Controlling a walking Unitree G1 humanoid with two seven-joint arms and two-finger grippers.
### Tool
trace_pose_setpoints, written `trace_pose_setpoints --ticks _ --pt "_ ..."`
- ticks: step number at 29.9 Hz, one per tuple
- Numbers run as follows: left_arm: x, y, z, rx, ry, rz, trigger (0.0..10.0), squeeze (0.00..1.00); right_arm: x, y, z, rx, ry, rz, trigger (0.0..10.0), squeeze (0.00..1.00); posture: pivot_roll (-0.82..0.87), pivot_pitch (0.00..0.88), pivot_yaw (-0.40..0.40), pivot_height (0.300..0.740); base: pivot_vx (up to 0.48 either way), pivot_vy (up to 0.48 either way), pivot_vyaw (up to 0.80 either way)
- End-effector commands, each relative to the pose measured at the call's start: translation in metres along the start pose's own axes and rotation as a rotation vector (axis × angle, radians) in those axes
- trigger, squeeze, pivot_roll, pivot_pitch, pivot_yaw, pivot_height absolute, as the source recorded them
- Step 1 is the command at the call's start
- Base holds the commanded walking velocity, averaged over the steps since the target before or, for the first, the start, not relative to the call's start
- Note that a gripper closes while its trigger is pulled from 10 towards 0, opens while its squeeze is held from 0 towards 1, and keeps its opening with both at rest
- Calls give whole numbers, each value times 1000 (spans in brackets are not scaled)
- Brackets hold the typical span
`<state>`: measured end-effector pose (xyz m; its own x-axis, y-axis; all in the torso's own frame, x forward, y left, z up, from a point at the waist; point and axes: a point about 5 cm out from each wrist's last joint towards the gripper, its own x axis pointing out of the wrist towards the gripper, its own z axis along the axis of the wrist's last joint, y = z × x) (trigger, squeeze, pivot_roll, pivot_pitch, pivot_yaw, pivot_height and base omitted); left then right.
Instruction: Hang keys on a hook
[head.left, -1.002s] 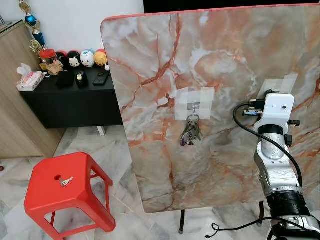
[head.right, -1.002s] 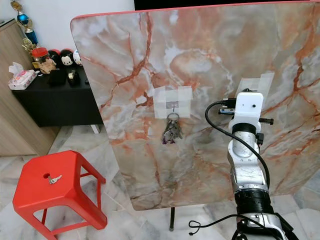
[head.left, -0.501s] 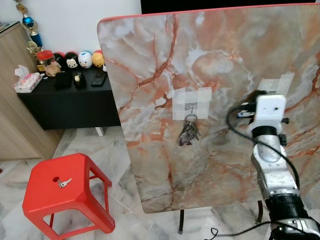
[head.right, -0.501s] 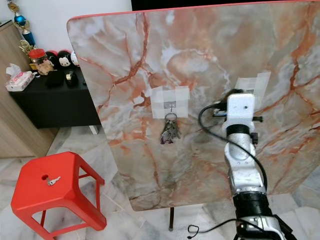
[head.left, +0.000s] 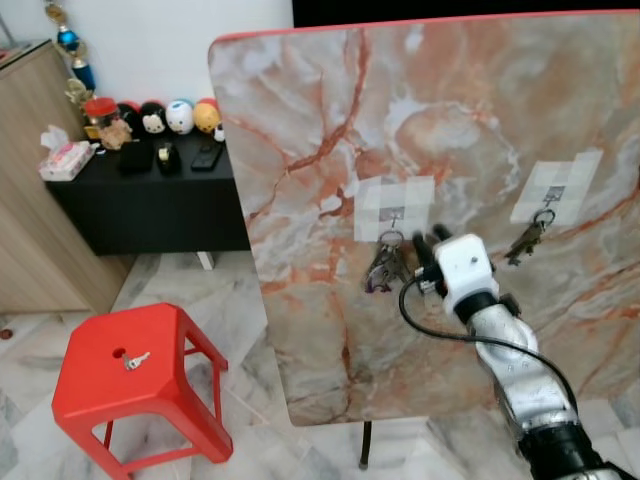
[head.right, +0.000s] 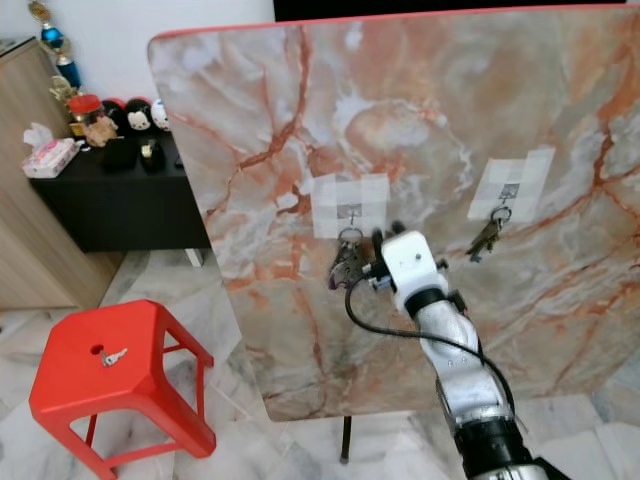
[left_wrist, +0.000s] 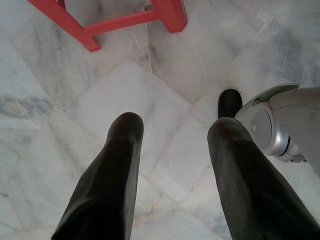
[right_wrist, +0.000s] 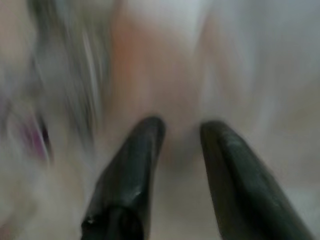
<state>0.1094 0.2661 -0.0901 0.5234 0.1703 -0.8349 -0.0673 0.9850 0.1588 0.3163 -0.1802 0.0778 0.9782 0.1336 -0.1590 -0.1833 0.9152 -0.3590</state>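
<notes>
Our right gripper (right_wrist: 177, 125) has its fingers (right_wrist: 135, 165) parted with nothing between them, the tips close against the blurred marble surface. In the eye views that gripper (head.left: 432, 243) sits raised on its silver arm just beside a bunch of keys (head.left: 382, 268), which hangs from a small hook (head.left: 393, 214) on a taped patch (head.left: 394, 207) at the middle of the upended marble tabletop (head.left: 330, 110). We cannot tell whether the fingertips touch the bunch. Further to the right on the same slab, a second bunch of keys (head.left: 525, 240) hangs from another taped hook (head.left: 554, 193), well apart from the gripper.

Our left gripper (left_wrist: 175, 127) hangs idle over the pale marble floor (left_wrist: 65, 95), its fingers (left_wrist: 112, 170) spread and empty, with the legs of the red stool (left_wrist: 165, 10) near.

That red stool (head.left: 130, 385) stands to the left of the tabletop, and a single key (head.left: 134, 360) lies on its seat beside the centre hole. Behind it, a black sideboard (head.left: 150, 200) carries a tissue pack (head.left: 64, 159), a jar (head.left: 100, 112) and a row of round toy figures (head.left: 178, 116), next to a wooden cabinet (head.left: 30, 200)
</notes>
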Motion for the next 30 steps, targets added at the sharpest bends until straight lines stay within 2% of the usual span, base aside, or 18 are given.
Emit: trace_pose_setpoints --ticks 1,4,6,10,11,14,16,17,18,22,24,27,30 --pt "-1 3 -3 4 17 6 10000 0 -12 6 -42 45 170 -23 10000 0 131 0 28 740 0 0 0" --pt "-1 3 -4 -7 19 11 10000 0 -28 22 -79 94 334 -20 10000 0 140 0 19 740 0 0 0" --pt "-1 3 -4 -13 18 15 10000 0 -36 28 -92 155 396 -34 10000 0 143 0 16 740 0 0 0" --pt "-1 2 -4 -15 20 14 10000 0 -65 44 -130 323 594 -98 10000 0 143 0 17 740 0 0 0" --pt "-1 2 -4 -15 20 14 10000 0 -65 44 -130 323 594 -98 10000 0 143 0 17 740 0 0 0" --pt "-1 2 -4 -15 20 14 10000 0 -84 53 -148 464 695 -145 10000 0 133 0 19 740 0 0 0" --pt "-1 2 -4 -14 21 11 10000 0 -97 59 -159 526 763 -171 10000 0 119 0 25 740 0 0 0" --pt "-1 2 -3 -11 21 3 10000 0 -109 65 -168 565 830 -177 10000 0 107 0 28 740 0 0 0" --pt "-1 2 -4 -10 22 -1 10000 0 -123 72 -176 554 895 -147 10000 0 94 0 35 740 0 0 0" --pt "-1 1 -5 5 31 -5 10000 0 -146 75 -189 531 1008 -159 10000 0 102 0 37 740 0 0 0" --pt "-1 -1 -6 7 33 -5 10000 0 -147 73 -191 545 1016 -179 10000 0 109 0 33 740 0 0 0" --pt "-1 -2 -6 -8 26 -1 10000 0 -136 74 -185 544 970 -133 10000 0 104 0 27 740 0 0 0" --pt "-1 -3 -7 -19 29 -7 10000 0 -135 79 -184 500 975 -75 10000 0 113 0 18 740 0 0 0"
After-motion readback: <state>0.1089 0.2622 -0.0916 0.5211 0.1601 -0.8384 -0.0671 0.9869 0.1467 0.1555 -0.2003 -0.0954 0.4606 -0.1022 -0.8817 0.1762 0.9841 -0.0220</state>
